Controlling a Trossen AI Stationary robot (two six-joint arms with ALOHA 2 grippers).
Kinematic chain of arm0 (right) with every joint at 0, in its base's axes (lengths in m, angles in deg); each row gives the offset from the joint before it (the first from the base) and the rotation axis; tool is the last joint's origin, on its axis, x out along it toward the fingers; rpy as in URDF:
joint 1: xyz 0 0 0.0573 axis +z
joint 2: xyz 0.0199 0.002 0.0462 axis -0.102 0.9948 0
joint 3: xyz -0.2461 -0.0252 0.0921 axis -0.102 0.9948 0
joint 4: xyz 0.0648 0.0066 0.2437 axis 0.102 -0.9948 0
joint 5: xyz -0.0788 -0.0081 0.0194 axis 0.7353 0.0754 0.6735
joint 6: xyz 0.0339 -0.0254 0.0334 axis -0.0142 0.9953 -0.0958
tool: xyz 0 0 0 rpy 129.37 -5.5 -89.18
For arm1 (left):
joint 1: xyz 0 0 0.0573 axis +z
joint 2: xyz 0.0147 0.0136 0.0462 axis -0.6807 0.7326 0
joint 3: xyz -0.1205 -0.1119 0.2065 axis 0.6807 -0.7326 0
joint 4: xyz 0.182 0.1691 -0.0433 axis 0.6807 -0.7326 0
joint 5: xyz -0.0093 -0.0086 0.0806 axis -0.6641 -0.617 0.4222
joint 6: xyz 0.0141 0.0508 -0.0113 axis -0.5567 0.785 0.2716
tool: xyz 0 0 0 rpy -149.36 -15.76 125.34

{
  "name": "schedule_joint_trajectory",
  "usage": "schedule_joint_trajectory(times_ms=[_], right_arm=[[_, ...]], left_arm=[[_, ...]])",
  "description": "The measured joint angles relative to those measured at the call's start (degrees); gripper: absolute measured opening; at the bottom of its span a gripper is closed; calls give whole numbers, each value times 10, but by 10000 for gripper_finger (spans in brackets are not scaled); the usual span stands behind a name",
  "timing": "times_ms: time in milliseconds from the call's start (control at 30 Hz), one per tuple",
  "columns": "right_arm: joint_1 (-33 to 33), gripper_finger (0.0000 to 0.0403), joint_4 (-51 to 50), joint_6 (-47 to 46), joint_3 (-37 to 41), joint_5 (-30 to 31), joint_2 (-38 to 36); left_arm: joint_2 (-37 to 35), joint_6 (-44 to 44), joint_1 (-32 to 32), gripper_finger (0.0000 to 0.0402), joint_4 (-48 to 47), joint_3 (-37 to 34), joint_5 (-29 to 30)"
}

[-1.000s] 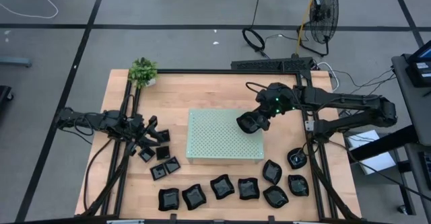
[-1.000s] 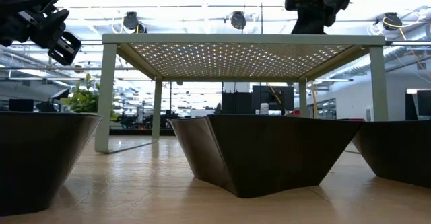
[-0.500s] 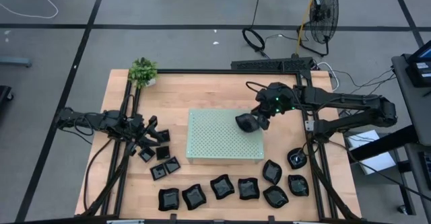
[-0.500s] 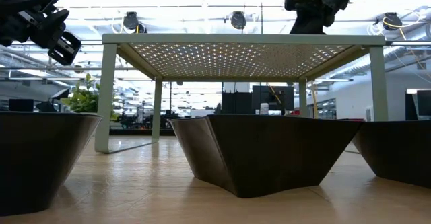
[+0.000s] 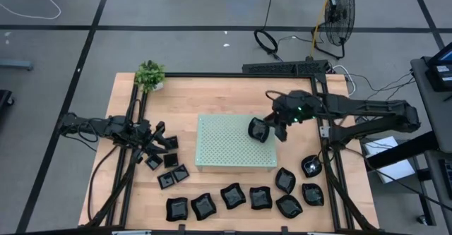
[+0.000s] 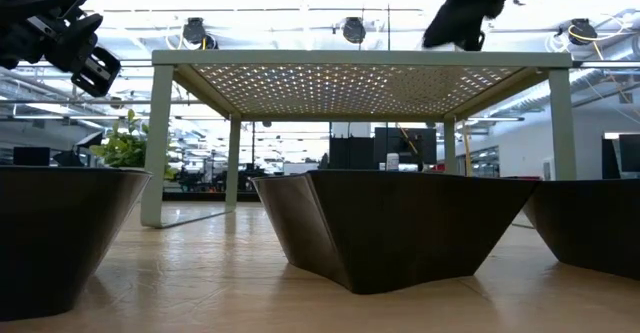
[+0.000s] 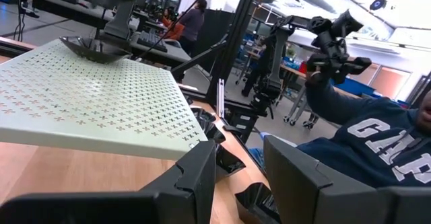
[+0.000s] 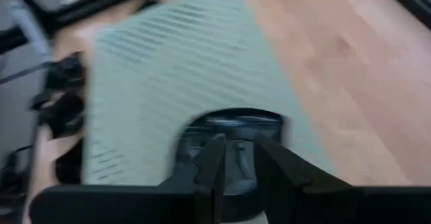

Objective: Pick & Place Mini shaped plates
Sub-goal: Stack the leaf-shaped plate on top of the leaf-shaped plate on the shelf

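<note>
One small glossy black dish (image 5: 258, 129) sits on the pale green perforated board (image 5: 233, 147), centre-right overhead; the right wrist view shows the right gripper (image 8: 236, 158) with fingers apart around its rim.

overhead looking straight down; low, level at tabletop, close behind dark dishes; wrists near, looking forward. all sharing the perforated board (image 5: 236, 142).

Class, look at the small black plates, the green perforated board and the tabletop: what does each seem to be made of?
Mini plates: glossy black, likely glazed ceramic or plastic, judging by their light glints.
Perforated board: pale green with a matte finish, thin and evenly punched, probably painted metal.
Tabletop: light wood with visible grain and a smooth finish.
</note>
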Motion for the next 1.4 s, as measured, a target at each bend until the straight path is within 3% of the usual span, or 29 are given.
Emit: schedule_joint_trajectory(times_ms=[200,367,500,667,767,933,1167,1400], right_arm=[[136,107,0,-20,0,72,-30],[257,125,-16,-112,0,129,-32],[322,117,-100,-250,0,132,-32],[381,99,-281,-424,0,132,-25],[405,91,-339,-513,11,132,-22],[423,92,-320,-592,69,104,-22],[423,95,-262,-641,172,43,-21],[423,94,-193,-658,225,26,-21]], left_arm=[[0,0,0,129,0,0,0],[0,0,0,129,0,0,0],[0,0,0,129,0,0,0],[0,0,0,129,0,0,0],[0,0,0,129,0,0,0],[0,0,0,129,0,0,0],[0,0,0,129,0,0,0],[0,0,0,129,0,0,0]])
